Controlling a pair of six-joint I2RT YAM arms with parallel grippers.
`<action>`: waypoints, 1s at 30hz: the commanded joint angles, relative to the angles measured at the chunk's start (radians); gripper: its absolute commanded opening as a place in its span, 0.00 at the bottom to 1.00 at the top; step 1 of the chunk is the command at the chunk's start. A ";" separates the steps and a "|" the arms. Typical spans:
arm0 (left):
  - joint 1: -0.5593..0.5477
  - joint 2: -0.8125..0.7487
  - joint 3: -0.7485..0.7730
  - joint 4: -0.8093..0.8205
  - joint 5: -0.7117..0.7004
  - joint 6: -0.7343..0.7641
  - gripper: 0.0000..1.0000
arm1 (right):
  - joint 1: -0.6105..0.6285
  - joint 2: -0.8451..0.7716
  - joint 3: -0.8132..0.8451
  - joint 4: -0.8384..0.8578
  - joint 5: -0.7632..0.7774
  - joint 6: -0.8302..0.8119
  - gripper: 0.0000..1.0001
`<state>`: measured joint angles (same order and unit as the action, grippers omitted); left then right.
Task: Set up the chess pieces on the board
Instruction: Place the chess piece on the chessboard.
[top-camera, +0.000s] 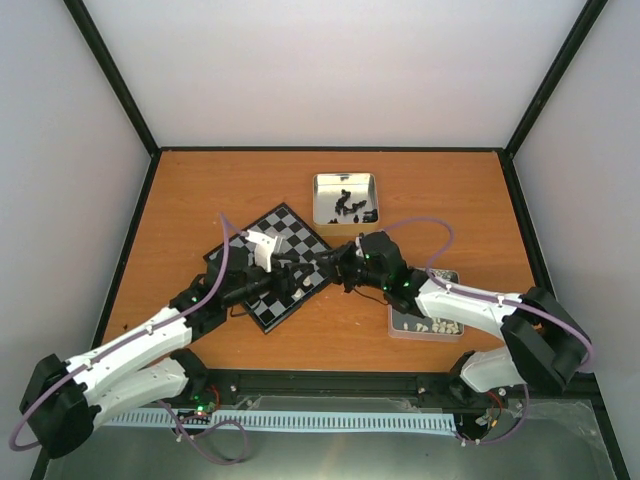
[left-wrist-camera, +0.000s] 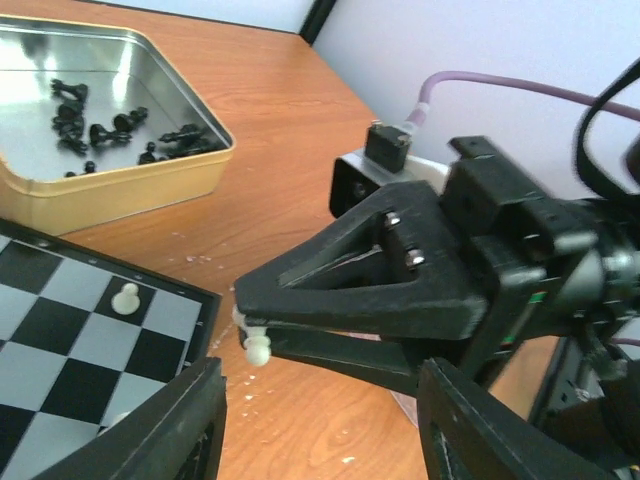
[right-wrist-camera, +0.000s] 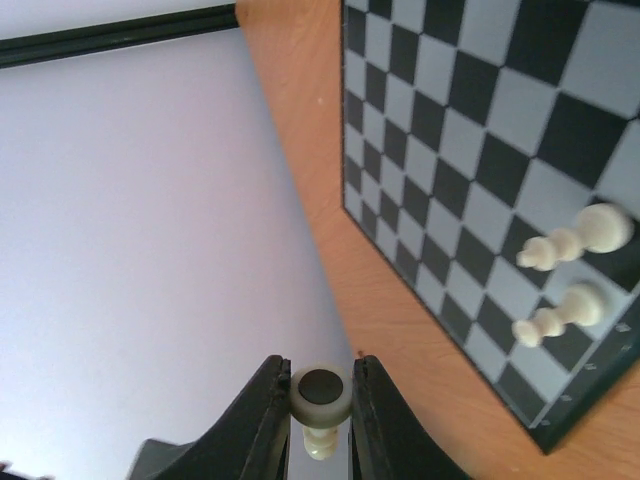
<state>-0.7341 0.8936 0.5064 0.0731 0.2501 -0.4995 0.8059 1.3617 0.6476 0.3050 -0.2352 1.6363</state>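
My right gripper (right-wrist-camera: 320, 400) is shut on a cream-white pawn (right-wrist-camera: 320, 395) by its base, whose dark underside faces the right wrist camera. In the left wrist view that pawn (left-wrist-camera: 255, 343) sticks out head-down from the right gripper's tips, just off the board's edge over bare wood. My left gripper (left-wrist-camera: 320, 440) stands open a short way in front of it, with nothing between its fingers (left-wrist-camera: 170, 430). The board (top-camera: 272, 265) lies skewed mid-table. Two white pieces (right-wrist-camera: 575, 235) stand near one corner; one of them, a pawn (left-wrist-camera: 125, 298), shows in the left wrist view. Both grippers meet at the board's right edge (top-camera: 318, 268).
A square metal tin (top-camera: 345, 197) holding several black chessmen stands behind the board. A clear plastic box (top-camera: 425, 322) with white pieces sits at the front right, under the right arm. Walls close off the table on three sides.
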 joint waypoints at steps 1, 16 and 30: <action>-0.014 0.027 0.016 0.051 -0.105 -0.023 0.50 | 0.018 0.024 0.053 0.064 -0.022 0.088 0.16; -0.018 0.119 0.044 0.045 -0.144 -0.040 0.30 | 0.030 0.073 0.042 0.133 -0.061 0.130 0.15; -0.017 0.120 0.037 0.037 -0.161 -0.042 0.12 | 0.032 0.111 0.030 0.177 -0.084 0.146 0.16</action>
<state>-0.7418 1.0142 0.5106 0.0963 0.1108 -0.5533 0.8253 1.4586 0.6868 0.4511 -0.2996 1.7714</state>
